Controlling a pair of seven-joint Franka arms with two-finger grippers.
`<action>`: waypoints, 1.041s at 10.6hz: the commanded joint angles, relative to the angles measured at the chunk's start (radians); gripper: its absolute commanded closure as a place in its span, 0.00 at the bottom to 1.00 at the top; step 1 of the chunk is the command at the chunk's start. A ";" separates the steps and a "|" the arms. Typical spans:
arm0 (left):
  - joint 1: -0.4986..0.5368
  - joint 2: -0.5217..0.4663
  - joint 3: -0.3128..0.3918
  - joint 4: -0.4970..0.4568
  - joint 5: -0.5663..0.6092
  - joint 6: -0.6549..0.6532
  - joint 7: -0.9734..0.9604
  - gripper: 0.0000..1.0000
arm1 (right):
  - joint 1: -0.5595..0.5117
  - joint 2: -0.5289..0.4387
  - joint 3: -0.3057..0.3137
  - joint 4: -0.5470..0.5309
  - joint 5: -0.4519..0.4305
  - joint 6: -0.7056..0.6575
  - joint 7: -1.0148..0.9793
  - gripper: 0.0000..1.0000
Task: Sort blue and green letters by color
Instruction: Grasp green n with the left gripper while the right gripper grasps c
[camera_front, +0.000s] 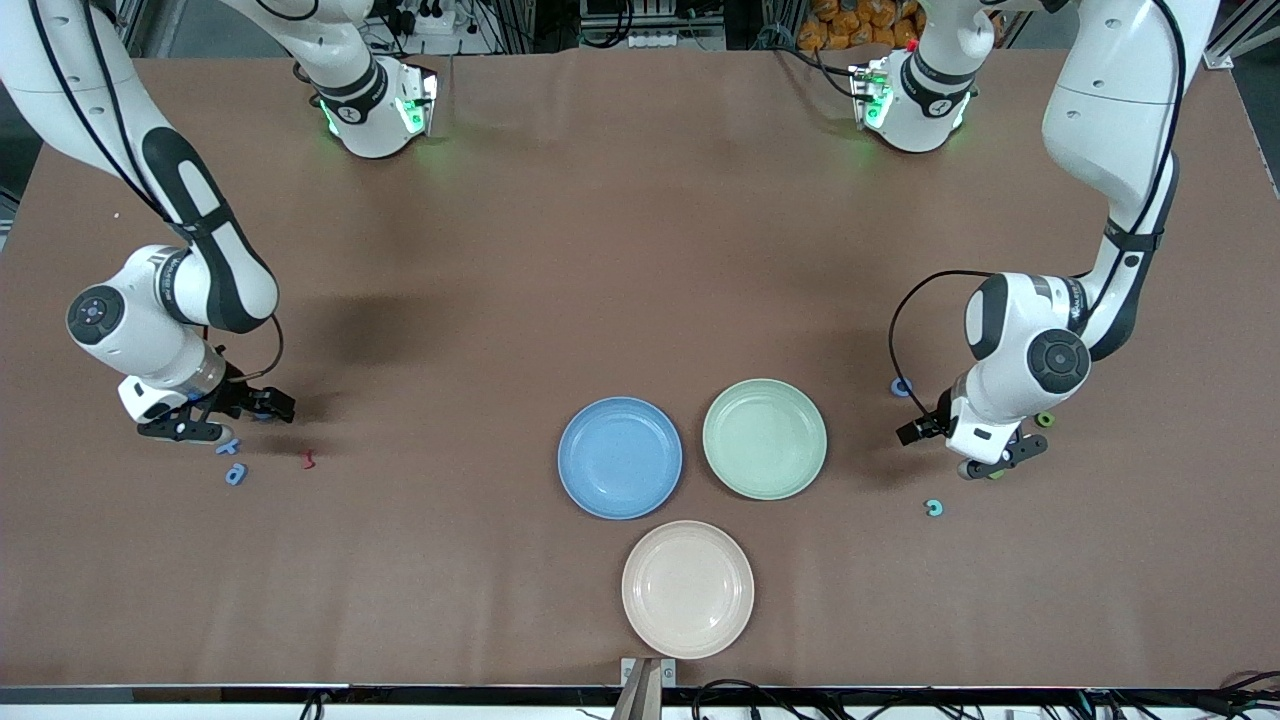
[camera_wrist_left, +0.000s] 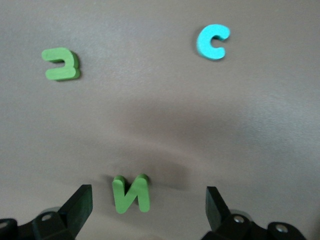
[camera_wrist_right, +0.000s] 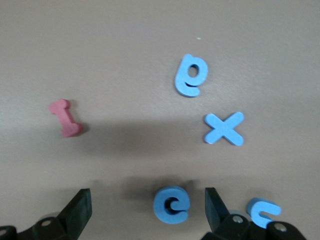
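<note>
Left wrist cam: I've got the left tool (camera_wrist_left: 145, 205) released, jaws spread w/ a green N (camera_wrist_left: 131, 193) on the worktop (camera_wrist_left: 150, 110) between them, untouched; a second green letter (camera_wrist_left: 61, 64) and a cyan c (camera_wrist_left: 213, 42) lie near it, all at the left arm's end. Right tool (camera_wrist_right: 145, 207) is likewise released low over a blue e (camera_wrist_right: 171, 204), w/ a blue c (camera_wrist_right: 263, 210) just beside one finger. Blue a (camera_wrist_right: 190, 75), blue x (camera_wrist_right: 224, 128) and a red letter (camera_wrist_right: 65, 118) lie close by at the right arm's end; blue plate (camera_front: 620, 457) and green plate (camera_front: 764, 438) sit mid-worktop.
</note>
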 joint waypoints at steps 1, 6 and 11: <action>0.010 -0.025 0.000 -0.044 -0.004 0.005 -0.083 0.00 | -0.034 0.027 0.009 0.010 -0.002 -0.005 0.002 0.00; 0.010 -0.040 0.000 -0.115 -0.005 0.083 -0.144 0.00 | -0.036 0.036 0.007 0.010 -0.002 -0.008 -0.001 0.00; 0.010 -0.045 0.000 -0.113 0.010 0.086 -0.161 1.00 | -0.034 0.047 0.009 0.010 -0.002 -0.006 -0.013 0.88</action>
